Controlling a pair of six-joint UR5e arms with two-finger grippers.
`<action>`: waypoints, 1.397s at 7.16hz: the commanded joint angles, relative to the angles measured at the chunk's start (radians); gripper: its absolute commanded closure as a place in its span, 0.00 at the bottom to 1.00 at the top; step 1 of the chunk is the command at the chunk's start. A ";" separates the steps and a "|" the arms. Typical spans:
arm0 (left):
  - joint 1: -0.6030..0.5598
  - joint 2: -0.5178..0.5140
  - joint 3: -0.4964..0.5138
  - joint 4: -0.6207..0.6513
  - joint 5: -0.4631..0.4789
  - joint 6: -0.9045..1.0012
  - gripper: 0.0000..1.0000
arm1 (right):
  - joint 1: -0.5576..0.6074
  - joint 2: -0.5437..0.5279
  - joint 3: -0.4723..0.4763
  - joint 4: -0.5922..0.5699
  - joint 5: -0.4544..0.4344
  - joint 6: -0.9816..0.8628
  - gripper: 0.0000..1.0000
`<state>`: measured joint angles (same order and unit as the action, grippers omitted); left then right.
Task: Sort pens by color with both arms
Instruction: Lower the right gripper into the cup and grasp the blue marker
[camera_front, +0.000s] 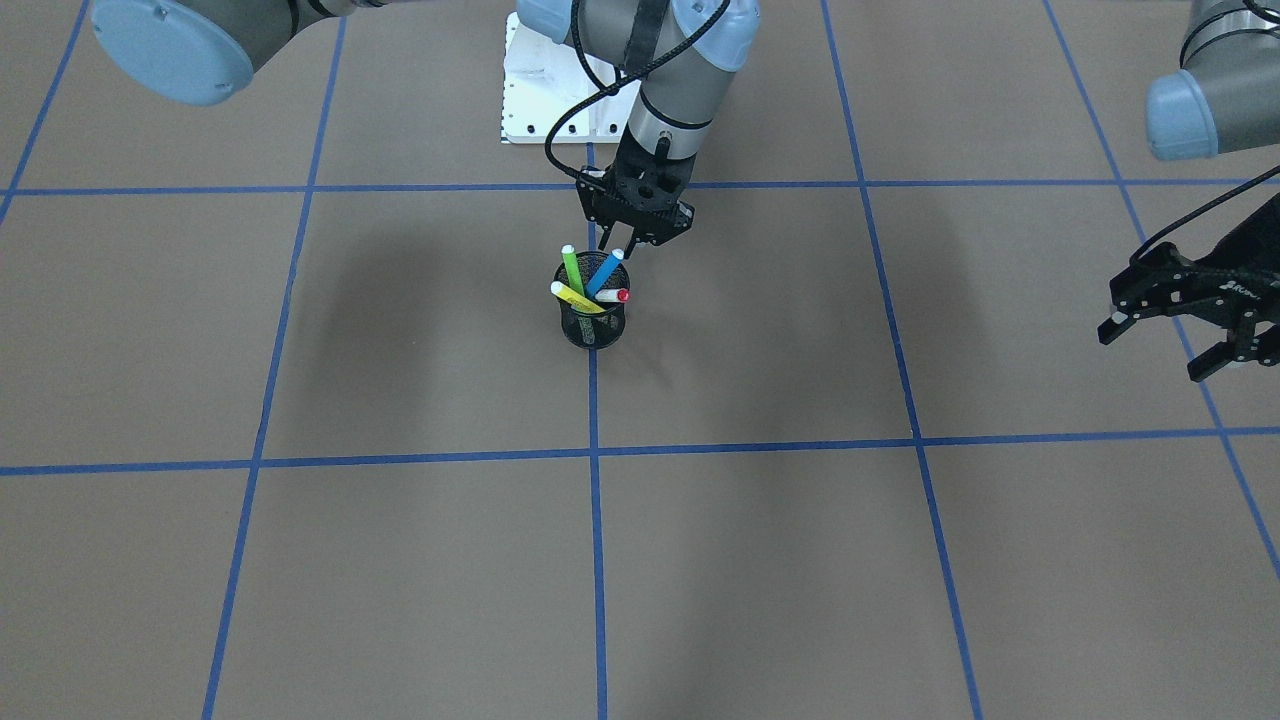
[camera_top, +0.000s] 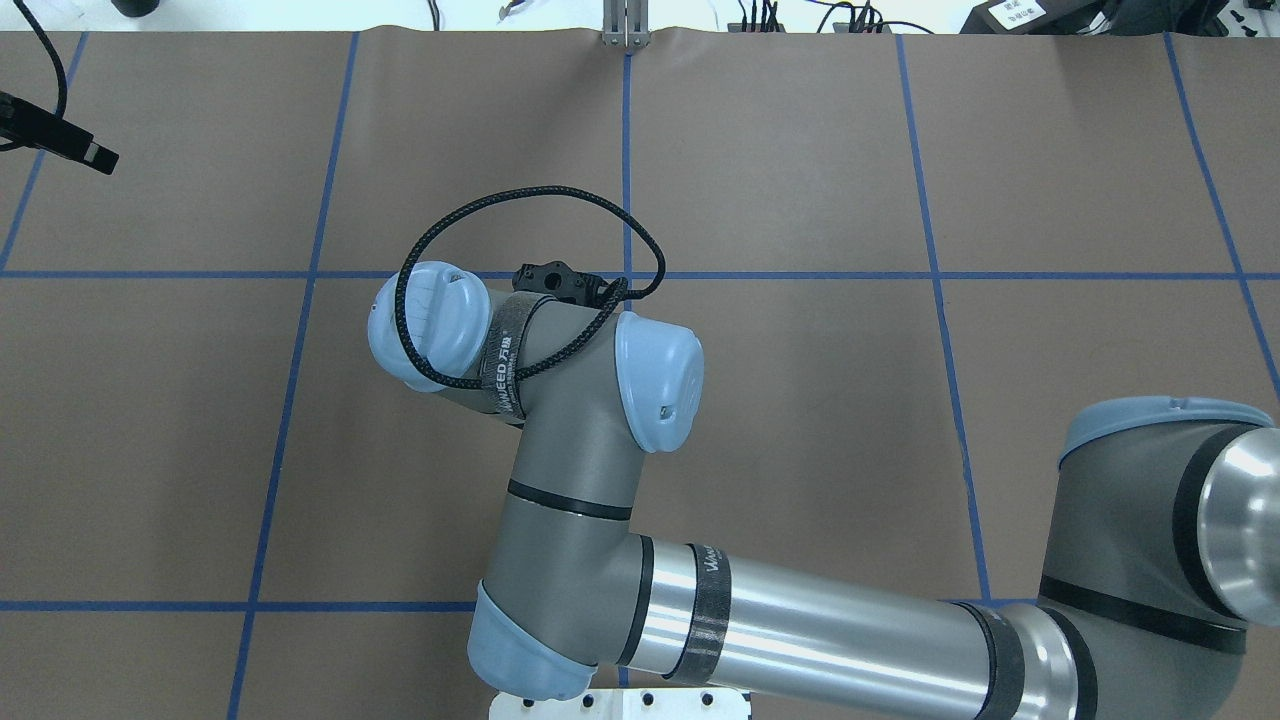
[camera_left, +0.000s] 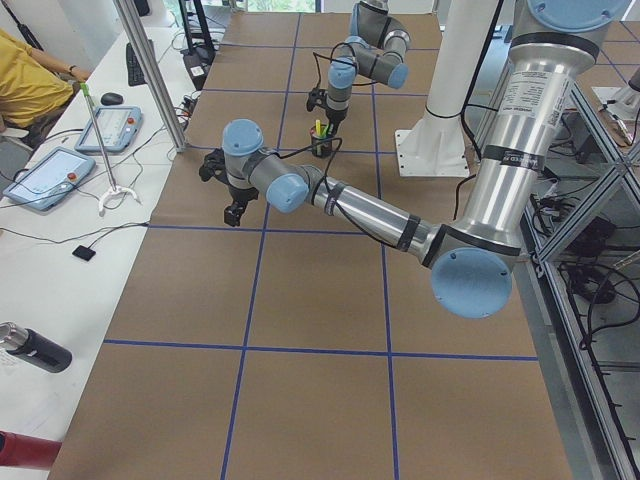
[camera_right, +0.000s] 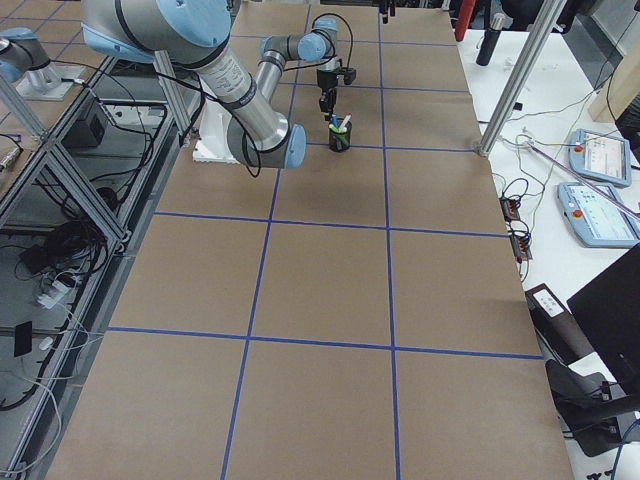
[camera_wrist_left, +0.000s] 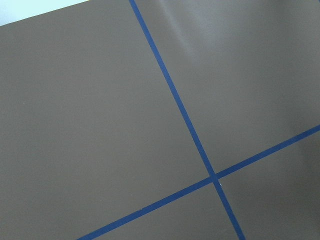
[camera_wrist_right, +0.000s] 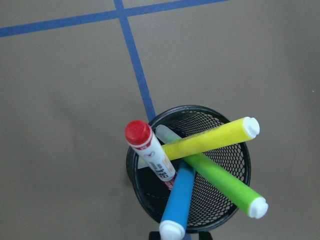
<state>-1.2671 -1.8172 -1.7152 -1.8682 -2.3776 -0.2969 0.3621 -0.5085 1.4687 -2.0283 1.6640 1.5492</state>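
Note:
Four pens stand in a black mesh cup at the table's middle: green, blue, yellow and white with a red cap. My right gripper hangs just above the cup, open, with its fingertips either side of the blue pen's white top end. The right wrist view shows the blue pen, green pen, yellow pen and red-capped pen leaning apart in the cup. My left gripper is open and empty, far off to my left. The overhead view hides the cup under my right arm.
The white pedestal base stands behind the cup. Blue tape lines divide the brown table cover into squares. The left wrist view shows only bare cover and a tape crossing.

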 joint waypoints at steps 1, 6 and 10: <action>0.000 0.001 -0.001 0.000 0.000 0.001 0.00 | 0.000 0.002 -0.001 -0.015 -0.018 -0.011 0.61; 0.000 0.001 0.006 0.000 0.000 0.004 0.00 | 0.000 0.005 -0.001 -0.013 -0.029 -0.023 0.61; 0.000 0.001 0.005 -0.002 0.000 0.005 0.00 | 0.000 0.007 -0.004 -0.013 -0.030 -0.040 0.65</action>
<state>-1.2671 -1.8162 -1.7091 -1.8697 -2.3777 -0.2915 0.3621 -0.5019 1.4661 -2.0417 1.6338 1.5144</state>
